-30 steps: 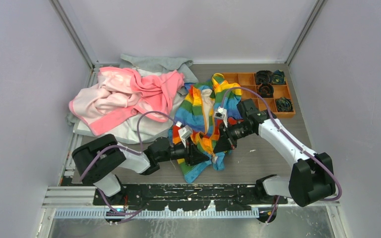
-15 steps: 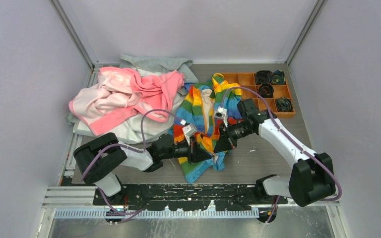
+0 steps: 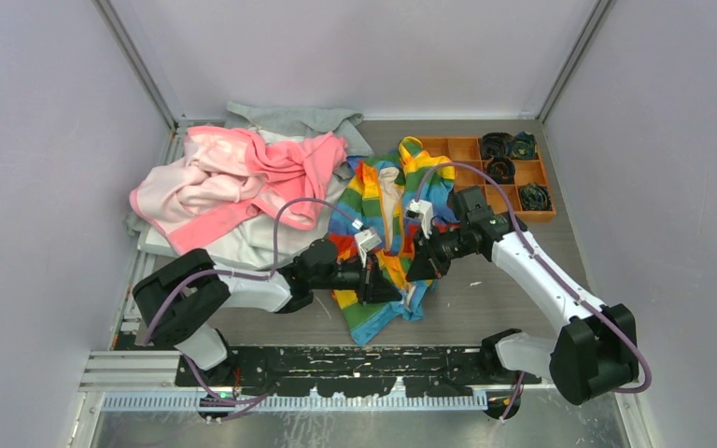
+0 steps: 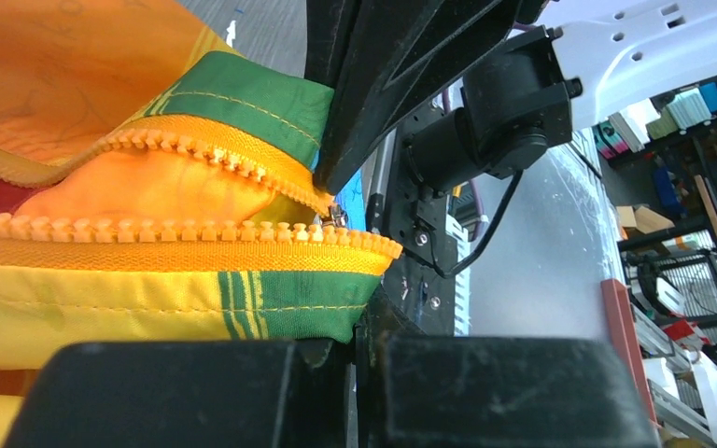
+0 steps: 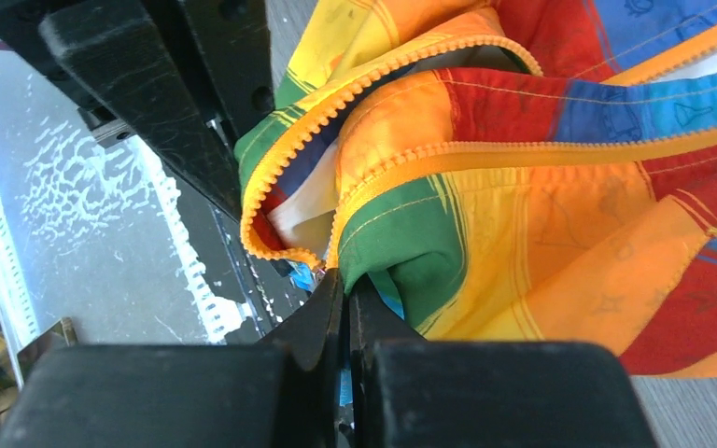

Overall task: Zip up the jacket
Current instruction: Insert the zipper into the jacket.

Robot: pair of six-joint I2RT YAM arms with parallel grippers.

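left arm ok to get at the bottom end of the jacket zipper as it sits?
Probably yes: the left arm has its jaws shut on the jacket hem just under the zipper end. The right arm, shut on the hem opposite, crowds it.

A soft rainbow-striped jacket (image 3: 359,201) lies crumpled just beside the pink garment (image 3: 243,177), its orange zipper (image 4: 149,229) unzipped, cream lining showing.

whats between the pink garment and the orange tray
The striped jacket lies between the pink garment and the orange tray, seen in the top view.
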